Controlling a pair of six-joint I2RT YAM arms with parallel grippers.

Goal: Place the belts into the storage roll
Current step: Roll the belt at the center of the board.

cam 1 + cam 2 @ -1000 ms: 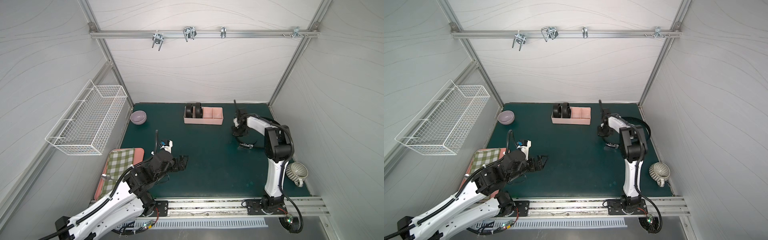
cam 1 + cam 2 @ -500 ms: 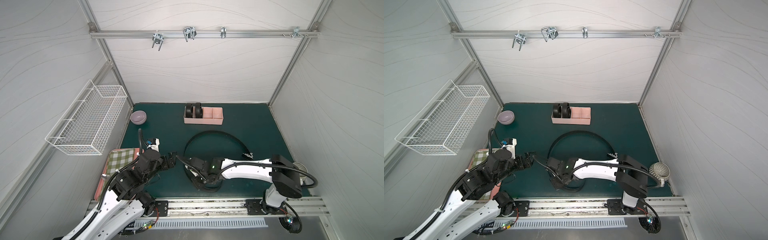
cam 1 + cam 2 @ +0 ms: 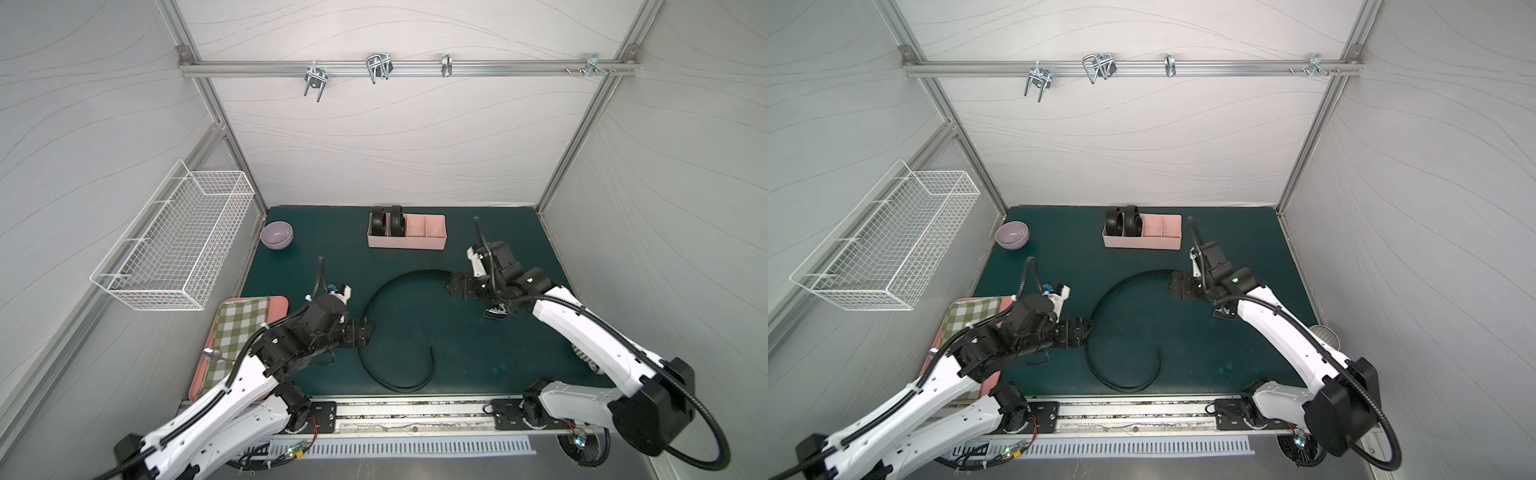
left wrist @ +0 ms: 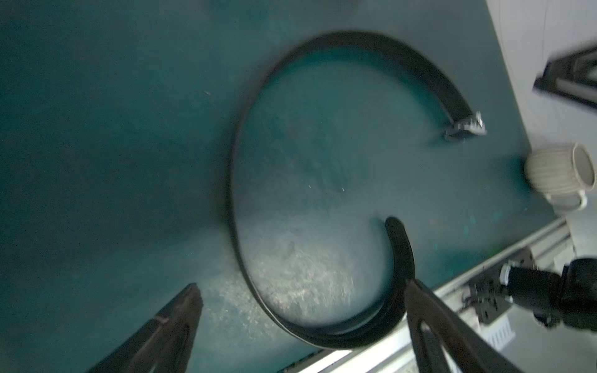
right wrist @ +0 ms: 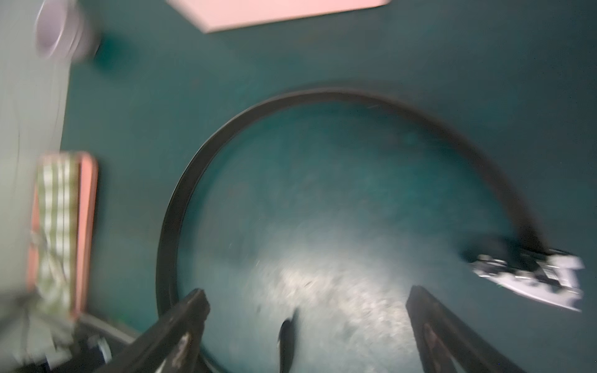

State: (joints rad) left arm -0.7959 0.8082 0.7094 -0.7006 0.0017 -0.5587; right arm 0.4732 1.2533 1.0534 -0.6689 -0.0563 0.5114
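Noting left end effector [image 3: 368, 332] and right end effector [image 3: 451, 286] both spread wide with nothing gripped, flanking loose belt [image 4: 233, 181] curled open on surface [image 3: 478, 353] between them, likely positioned for rolling it, storage roll [image 3: 407, 243] nearer right end effector, holding two coiled belts [image 3: 387, 221], other half vacant.

bench [image 3: 478, 361]: dark green | far edge, middle: storage roll [image 3: 407, 242] | far left corner: lilac bowl [image 3: 276, 235] | centre: belt [image 3: 411, 273] lying in an open curl | left edge, near end: pink tray [image 3: 279, 305] with checked cloth | right edge: ribbed mug [image 4: 555, 171]
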